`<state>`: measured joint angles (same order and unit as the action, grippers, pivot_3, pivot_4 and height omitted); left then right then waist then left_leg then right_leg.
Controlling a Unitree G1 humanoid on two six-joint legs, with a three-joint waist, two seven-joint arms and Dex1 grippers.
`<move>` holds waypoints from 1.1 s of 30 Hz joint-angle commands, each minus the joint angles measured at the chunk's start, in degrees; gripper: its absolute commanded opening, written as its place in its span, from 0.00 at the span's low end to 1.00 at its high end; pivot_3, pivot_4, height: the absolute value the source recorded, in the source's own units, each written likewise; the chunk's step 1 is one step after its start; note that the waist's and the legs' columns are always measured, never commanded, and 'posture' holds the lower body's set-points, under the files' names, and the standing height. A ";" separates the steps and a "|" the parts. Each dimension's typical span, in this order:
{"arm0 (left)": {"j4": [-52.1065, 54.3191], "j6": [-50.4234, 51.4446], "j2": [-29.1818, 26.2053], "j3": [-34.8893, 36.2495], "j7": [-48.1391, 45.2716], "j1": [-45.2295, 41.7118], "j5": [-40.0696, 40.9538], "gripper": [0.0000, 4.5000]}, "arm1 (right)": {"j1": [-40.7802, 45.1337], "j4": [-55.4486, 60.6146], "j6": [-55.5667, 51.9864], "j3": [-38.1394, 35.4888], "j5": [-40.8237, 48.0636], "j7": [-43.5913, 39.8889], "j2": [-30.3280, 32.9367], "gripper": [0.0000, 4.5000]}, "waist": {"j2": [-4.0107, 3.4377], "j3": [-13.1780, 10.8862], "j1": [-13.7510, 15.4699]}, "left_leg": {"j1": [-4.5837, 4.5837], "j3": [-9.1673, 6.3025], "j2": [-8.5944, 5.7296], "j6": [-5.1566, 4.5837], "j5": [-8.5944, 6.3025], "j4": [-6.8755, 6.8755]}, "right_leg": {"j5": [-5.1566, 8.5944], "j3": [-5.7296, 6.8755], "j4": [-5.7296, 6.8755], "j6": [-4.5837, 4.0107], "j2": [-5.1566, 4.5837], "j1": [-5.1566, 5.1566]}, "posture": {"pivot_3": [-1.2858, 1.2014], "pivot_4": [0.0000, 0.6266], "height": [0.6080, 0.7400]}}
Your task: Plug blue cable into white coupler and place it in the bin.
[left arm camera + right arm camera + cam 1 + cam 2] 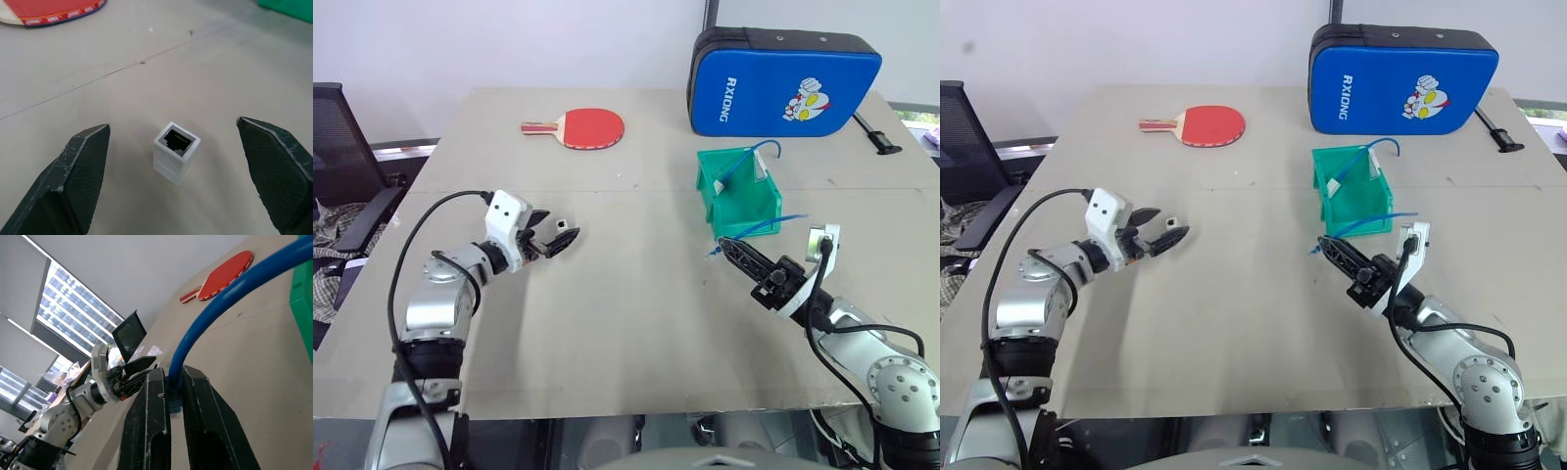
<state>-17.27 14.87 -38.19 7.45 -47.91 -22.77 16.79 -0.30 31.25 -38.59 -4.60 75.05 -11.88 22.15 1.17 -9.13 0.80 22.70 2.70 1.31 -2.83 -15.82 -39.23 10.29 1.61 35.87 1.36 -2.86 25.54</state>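
The white coupler (176, 152) stood socket-up on the surface toward its left edge, between the left hand's (555, 240) spread fingers, not gripped. The right hand (172, 404) pinched the blue cable (756, 229), its far end free in the air. The coupler looked light, rigid and tippable; best squeezed across its flat sides.

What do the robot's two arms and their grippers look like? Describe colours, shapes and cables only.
Both arms have silver-grey metal joint housings with black cables looping along them. The left gripper sits on a white boxy wrist block; its two black fingers are tapered wedges with cross-hatched pads. The right gripper has the same black fingers, with a small white-framed module behind them.
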 commanded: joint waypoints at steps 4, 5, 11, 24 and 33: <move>-12.84 -8.00 -1.22 -2.89 -4.92 -7.63 -4.50 0.94 | -0.97 3.42 0.03 -0.71 -0.09 0.10 0.46 0.00 | 0.03 0.01 -0.07 | 0.02 0.02 -0.01 0.00 0.00 0.00 | -0.04 -0.01 -0.01 0.06 -0.01 0.00 | 0.52 0.24 0.93; -14.69 -9.23 -1.38 -3.43 -5.92 -8.45 -5.13 0.94 | -1.11 3.61 0.08 -0.82 -0.13 0.24 0.49 0.00 | 0.03 0.01 -0.15 | 0.02 0.03 -0.01 0.00 0.00 -0.01 | -0.12 -0.02 -0.01 0.19 -0.02 0.00 | 0.52 0.24 0.93; -20.97 -12.79 -1.95 -5.17 -11.82 -11.56 -6.70 0.45 | -1.73 4.38 0.16 -1.04 -0.45 0.59 0.75 0.00 | 0.04 0.01 -0.15 | 0.02 -0.01 0.02 -0.01 0.00 0.00 | -0.15 0.03 0.00 0.19 0.00 0.01 | 0.52 0.24 0.93; 8.48 6.36 2.58 -9.98 -19.89 -6.22 2.67 0.15 | 4.86 5.31 0.16 1.54 -8.40 -2.66 3.99 0.00 | 0.06 0.01 -0.02 | 0.05 0.00 -0.01 -0.01 0.00 -0.04 | -0.12 -0.02 0.00 0.22 -0.05 0.00 | 0.52 0.24 0.93; 11.33 3.32 12.06 -22.72 -15.16 -9.23 -5.60 0.15 | 17.73 1.50 -0.43 10.95 -22.30 -8.22 5.35 0.00 | 0.07 0.02 -0.17 | 0.02 -0.01 -0.07 -0.01 0.00 -0.05 | -0.17 -0.05 0.03 0.17 0.16 0.01 | 0.52 0.24 0.93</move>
<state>-6.46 20.58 -26.20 -14.53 -63.35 -30.33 12.74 16.45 32.56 -39.47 5.22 55.07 -18.61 27.36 1.24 -9.12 0.63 22.73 2.66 1.23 -2.83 -15.82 -39.29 10.10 1.59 35.90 1.50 -2.69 25.55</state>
